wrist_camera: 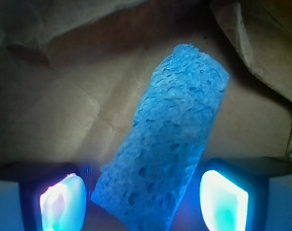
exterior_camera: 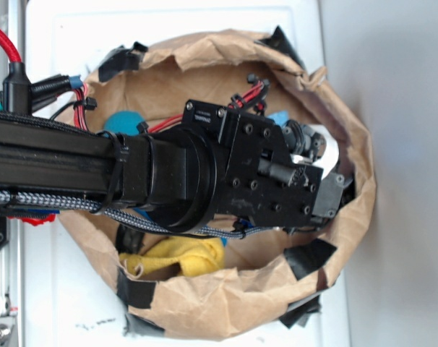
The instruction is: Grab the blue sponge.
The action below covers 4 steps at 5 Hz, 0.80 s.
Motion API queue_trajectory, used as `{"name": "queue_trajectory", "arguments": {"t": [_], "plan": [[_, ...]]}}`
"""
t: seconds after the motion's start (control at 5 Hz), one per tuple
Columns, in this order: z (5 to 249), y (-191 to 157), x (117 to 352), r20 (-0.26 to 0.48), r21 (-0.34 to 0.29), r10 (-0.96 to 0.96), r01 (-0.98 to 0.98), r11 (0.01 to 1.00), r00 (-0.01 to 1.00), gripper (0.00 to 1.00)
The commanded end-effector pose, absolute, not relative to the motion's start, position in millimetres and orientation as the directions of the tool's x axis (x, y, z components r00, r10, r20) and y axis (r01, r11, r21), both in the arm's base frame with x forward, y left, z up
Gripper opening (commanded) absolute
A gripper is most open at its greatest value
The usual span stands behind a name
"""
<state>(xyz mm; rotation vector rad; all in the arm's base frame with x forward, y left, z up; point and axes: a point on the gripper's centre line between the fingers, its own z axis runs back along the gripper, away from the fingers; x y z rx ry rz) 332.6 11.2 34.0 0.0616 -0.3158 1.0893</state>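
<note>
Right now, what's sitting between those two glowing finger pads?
The blue sponge. In the wrist view its near end lies between the gripper's lit pads, gaps either side, brown paper beneath.

From the exterior view my arm [exterior_camera: 96, 170] covers most of the paper bag [exterior_camera: 204, 303], so I see only slivers inside it: a bit of teal [exterior_camera: 121, 121] above the arm, some yellow cloth [exterior_camera: 179, 256] below it. The blue sponge [wrist_camera: 170, 139] runs off the wrist view's bottom edge between the end effector [wrist_camera: 141, 197] fingers [wrist_camera: 63, 202]. The pads don't touch it.
</note>
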Motion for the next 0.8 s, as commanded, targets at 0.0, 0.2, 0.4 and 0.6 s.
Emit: {"name": "queue_trajectory", "arguments": {"t": [0.0, 0.2, 0.4, 0.6], "plan": [[56, 27, 329, 0.296, -0.178, 0.902, -0.91, 0.374, 0.313, 1.0], [58, 34, 324, 0.27, -0.225, 0.93, -0.923, 0.313, 0.25, 1.0], [59, 39, 324, 0.188, -0.321, 0.971, -0.924, 0.205, 0.15, 1.0], [60, 38, 332, 0.164, -0.319, 0.979, -0.932, 0.172, 0.125, 1.0]]}}
